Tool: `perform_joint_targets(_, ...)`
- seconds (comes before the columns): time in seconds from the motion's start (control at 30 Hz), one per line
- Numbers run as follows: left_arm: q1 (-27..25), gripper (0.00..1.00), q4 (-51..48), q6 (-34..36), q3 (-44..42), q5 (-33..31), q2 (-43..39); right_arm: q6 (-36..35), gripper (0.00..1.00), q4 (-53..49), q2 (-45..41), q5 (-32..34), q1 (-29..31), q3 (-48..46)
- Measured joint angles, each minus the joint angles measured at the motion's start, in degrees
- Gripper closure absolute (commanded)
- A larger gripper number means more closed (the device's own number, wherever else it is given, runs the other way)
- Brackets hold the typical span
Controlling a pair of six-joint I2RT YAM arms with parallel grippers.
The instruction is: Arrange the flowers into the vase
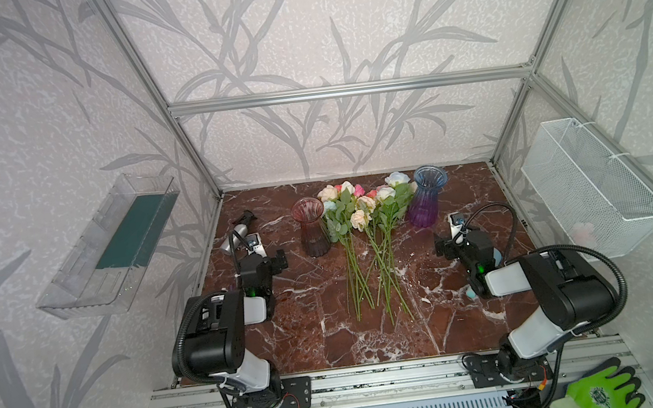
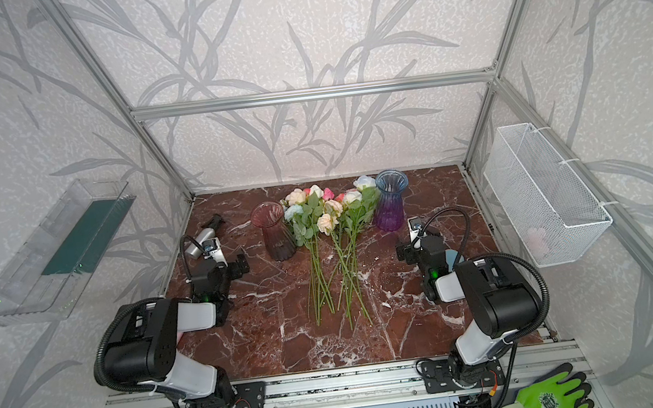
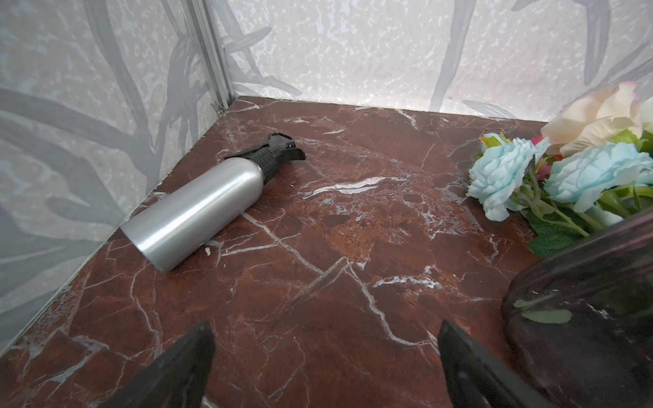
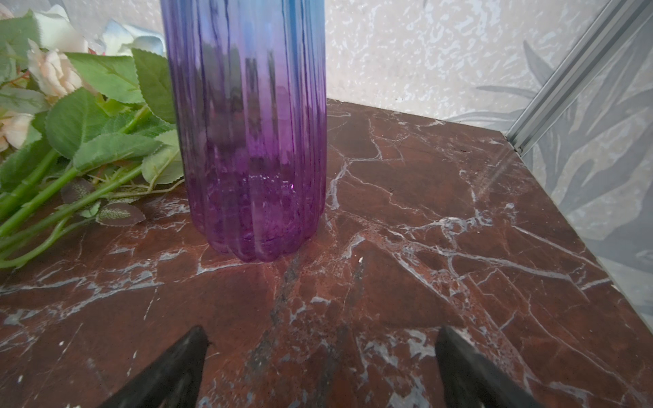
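The flowers (image 1: 360,218) lie stems 12-to-6; 3 o'clock of left gripper (image 1: 280,260); 9 o'clock of nearer right gripper (image 1: 442,248); both jaws spread, empty.

The flowers (image 1: 365,225) lie on the table (image 1: 310,332) between the left vase (image 1: 311,227) and the right vase (image 1: 426,198), spray bottle (image 2: 196,247) leftmost.

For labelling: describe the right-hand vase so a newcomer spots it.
On the marble table, find the flowers lying flat. Just right of them stands the purple vase, blue at its rim; the red vase stands left of them.
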Motion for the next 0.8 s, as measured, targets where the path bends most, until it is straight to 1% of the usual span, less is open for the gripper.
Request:
perform_joint_targets(0.47, -0.4, 0.01, 0.0, 0.3, 0.0, -1.1, 0.0, 0.0, 0.01, 0.0, 0.0, -0.1, 0.0, 0.0)
perform_joint_targets(0.57, -0.4, 0.01, -0.2, 0.0, 0.0, -2.6, -0.3, 0.0, 0.01, 0.0, 0.0, 0.3, 0.0, 0.0)
perform_joint_targets(0.67, -0.4, 0.01, -4.2, 0.0, -0.1, -3.2, -5.2, 0.2, 0.01, -1.4, -1.9, 3.8, 0.7, 0.0)
perform_joint_targets(0.8, -0.6, 0.01, -13.2, -0.3, 0.8, -5.2, -19.3, 0.1, 0.01, -5.0, -9.4, 8.9, 2.2, 0.0)
